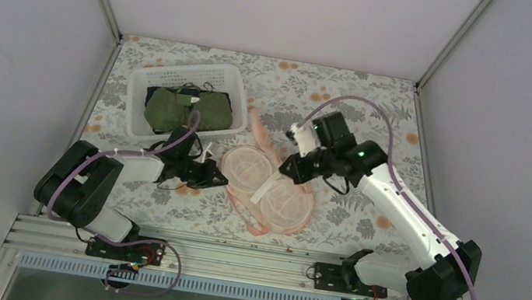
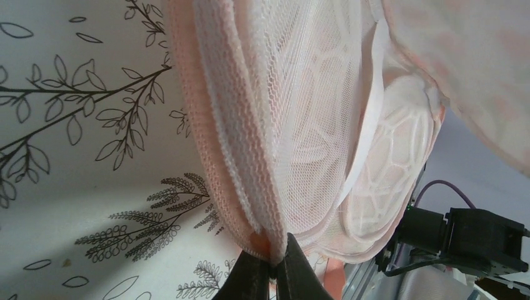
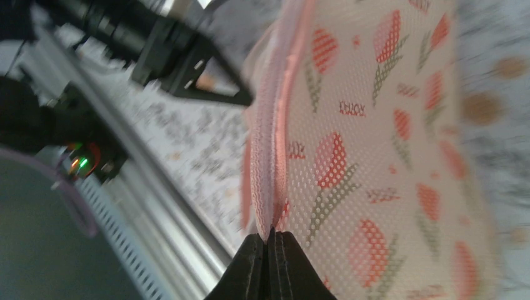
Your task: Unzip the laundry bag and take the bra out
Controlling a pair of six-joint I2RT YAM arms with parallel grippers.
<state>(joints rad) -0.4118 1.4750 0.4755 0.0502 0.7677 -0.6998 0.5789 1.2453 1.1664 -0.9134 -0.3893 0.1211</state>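
The peach-pink laundry bag [image 1: 266,191] lies in the middle of the table, spread apart so its white mesh inside shows. My left gripper [image 1: 221,179] is shut on the bag's left rim; in the left wrist view the left gripper [image 2: 273,267] pinches the pink knitted edging of the bag [image 2: 300,125]. My right gripper [image 1: 290,166] holds the bag's upper flap lifted at the right. In the right wrist view the right gripper [image 3: 270,240] is shut on the pink zip edging of the printed bag [image 3: 387,156]. The olive-green bra [image 1: 188,110] lies in the white basket, apart from both grippers.
The white slotted basket [image 1: 137,93] stands at the back left, with dark navy cloth [image 1: 156,92] under the bra. A metal rail [image 1: 232,259] runs along the table's near edge. Grey walls close in both sides. The right arm's base [image 2: 475,240] shows in the left wrist view.
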